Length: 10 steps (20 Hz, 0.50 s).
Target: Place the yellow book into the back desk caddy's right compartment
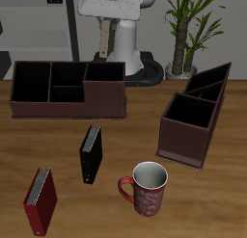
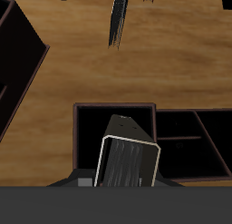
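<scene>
The table [image 1: 116, 136] looks like matt grained wood; the mug [image 1: 147, 189] seems glossy ceramic, and the long caddy [image 1: 68, 105] perhaps matt plastic.

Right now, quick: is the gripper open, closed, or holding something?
Gripper: open, holding nothing; the yellow book stands free in the back desk caddy.

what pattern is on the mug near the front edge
The mug has a red and white floral pattern with a red handle, clearest in the exterior view.
</scene>
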{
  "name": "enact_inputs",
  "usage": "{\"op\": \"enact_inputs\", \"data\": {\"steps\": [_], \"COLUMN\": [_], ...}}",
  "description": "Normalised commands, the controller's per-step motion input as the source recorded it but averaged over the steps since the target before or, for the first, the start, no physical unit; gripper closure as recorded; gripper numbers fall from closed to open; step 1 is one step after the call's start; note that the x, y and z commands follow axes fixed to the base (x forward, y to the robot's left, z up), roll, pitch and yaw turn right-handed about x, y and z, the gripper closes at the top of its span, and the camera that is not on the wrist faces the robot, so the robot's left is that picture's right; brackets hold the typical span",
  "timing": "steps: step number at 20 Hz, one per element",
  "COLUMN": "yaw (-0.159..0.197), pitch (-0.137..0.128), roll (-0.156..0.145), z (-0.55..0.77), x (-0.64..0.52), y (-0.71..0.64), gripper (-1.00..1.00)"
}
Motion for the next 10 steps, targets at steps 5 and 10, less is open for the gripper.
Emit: {"op": "enact_inputs", "data": {"steps": [5, 10], "yaw": [0.000, -0.001], "pitch": [0.029, 0.026], "roll": [0.041, 0.016], "z": [-0.27, -0.13], "x": [0.07, 0.04], "y": [0.11, 0.12], "gripper": [1.00, 1.00]}}
